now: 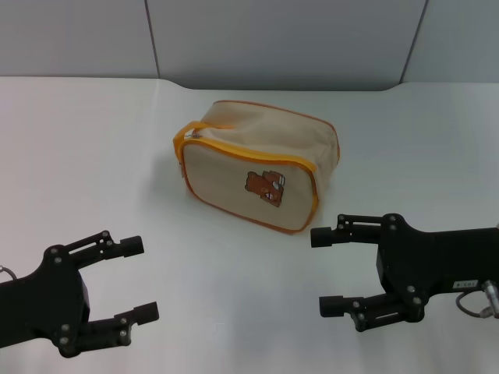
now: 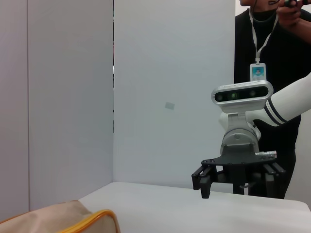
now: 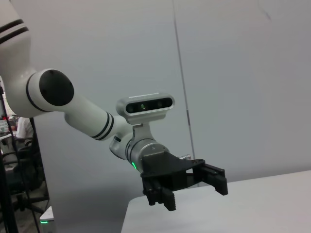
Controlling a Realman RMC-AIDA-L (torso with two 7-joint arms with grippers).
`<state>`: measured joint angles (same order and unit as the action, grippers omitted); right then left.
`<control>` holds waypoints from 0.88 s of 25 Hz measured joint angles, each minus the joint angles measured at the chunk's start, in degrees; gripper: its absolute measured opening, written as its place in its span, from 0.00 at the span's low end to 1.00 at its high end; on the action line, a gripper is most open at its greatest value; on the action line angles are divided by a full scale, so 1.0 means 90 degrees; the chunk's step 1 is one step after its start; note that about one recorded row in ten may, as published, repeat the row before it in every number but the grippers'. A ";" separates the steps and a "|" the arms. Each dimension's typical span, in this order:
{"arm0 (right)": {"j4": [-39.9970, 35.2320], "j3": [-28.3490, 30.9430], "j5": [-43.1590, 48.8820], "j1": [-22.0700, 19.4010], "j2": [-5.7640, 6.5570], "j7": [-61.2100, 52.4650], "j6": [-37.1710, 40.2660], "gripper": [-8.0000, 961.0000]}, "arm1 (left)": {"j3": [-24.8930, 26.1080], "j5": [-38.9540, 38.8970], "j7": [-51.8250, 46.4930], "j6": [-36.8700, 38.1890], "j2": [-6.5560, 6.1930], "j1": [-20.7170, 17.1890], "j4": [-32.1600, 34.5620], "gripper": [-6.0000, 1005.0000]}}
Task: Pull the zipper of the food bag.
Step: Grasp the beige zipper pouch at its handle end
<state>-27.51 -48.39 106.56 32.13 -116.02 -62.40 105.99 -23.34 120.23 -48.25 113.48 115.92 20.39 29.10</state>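
Flanking the food bag [image 1: 257, 165] — left gripper [image 1: 140, 280], right gripper [image 1: 326, 270], both agape.

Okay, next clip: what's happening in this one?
Nothing is being handled yet. A small boxy beige fabric food bag with orange piping and a brown bear print sits alone on the white table. Its narrow orange zipper runs along the upper rim, with the small metal pull at the end toward the robot's left. The left gripper and right gripper both hover open, short of the bag, touching nothing.
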 joint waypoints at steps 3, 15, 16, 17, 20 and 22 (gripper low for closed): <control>0.0000 0.0000 0.0003 -0.0002 -0.0006 0.0009 -0.0044 0.88 | 0.0017 0.0000 0.0000 -0.0006 0.0021 0.0000 0.0011 0.81; -0.0007 -0.0004 0.0006 -0.0008 -0.0005 0.0023 -0.0045 0.88 | 0.0744 -0.0016 0.0099 -0.1449 0.0090 0.0138 -0.0025 0.81; -0.0009 -0.0004 0.0007 -0.0011 -0.0005 0.0024 -0.0048 0.88 | 0.0762 -0.0013 0.0099 -0.1853 0.0112 0.0254 -0.0041 0.81; -0.0013 -0.0004 0.0007 -0.0019 -0.0004 0.0027 -0.0048 0.88 | 0.0766 -0.0008 0.0099 -0.2226 0.0135 0.0370 -0.0055 0.81; -0.0020 -0.0029 0.0012 -0.0024 -0.0003 0.0027 -0.0009 0.88 | 0.0720 0.0030 0.0115 -0.3254 0.0246 0.0826 -0.0091 0.81; -0.0020 -0.0029 0.0024 -0.0033 -0.0002 0.0027 0.0008 0.88 | 0.0616 0.0047 0.0133 -0.3719 0.0288 0.1079 -0.0167 0.81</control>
<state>-27.69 -48.65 106.78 31.84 -116.03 -62.16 106.05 -17.80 120.65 -47.06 80.01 118.52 30.10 27.60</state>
